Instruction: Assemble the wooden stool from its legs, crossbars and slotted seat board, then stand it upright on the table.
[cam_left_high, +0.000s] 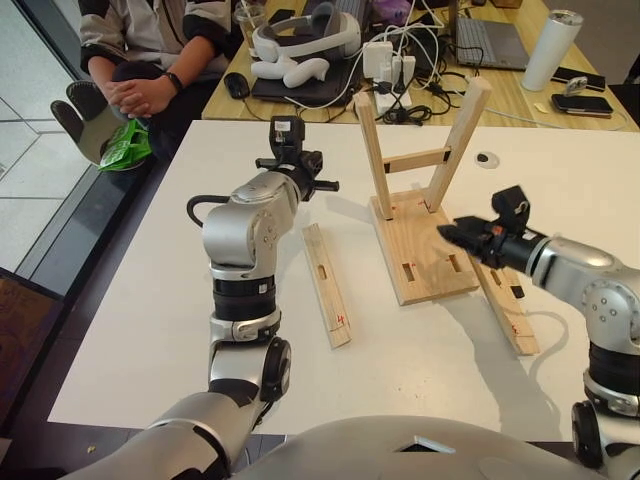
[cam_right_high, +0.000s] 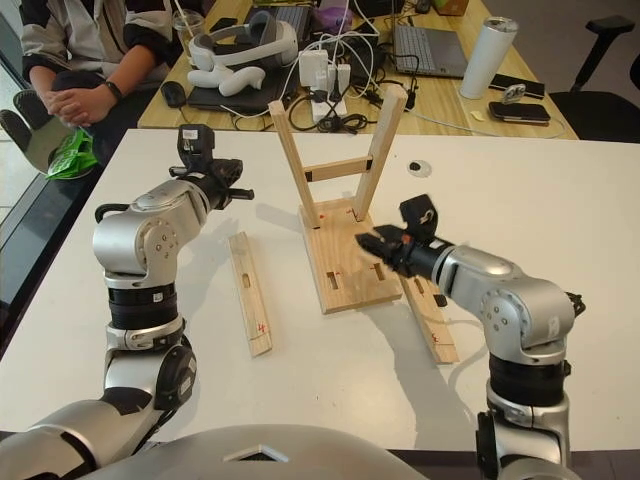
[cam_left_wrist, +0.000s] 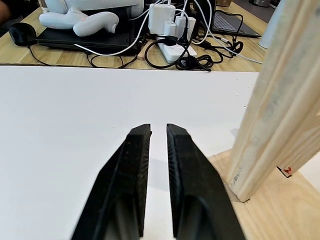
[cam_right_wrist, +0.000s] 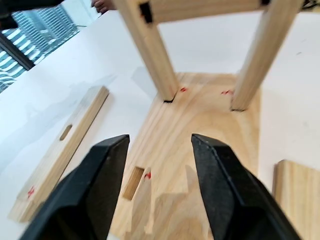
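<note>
Table, white, before a cluttered desk, bears seat board; left gripper fingers narrow, right gripper wide

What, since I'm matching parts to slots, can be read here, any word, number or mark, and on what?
"4", red handwriting: near one end of the loose leg left of the seat board.
"2", red, probably: at the foot of the standing leg.
Red marks by the seat board's slots and on the other loose leg: too small to read.
</note>
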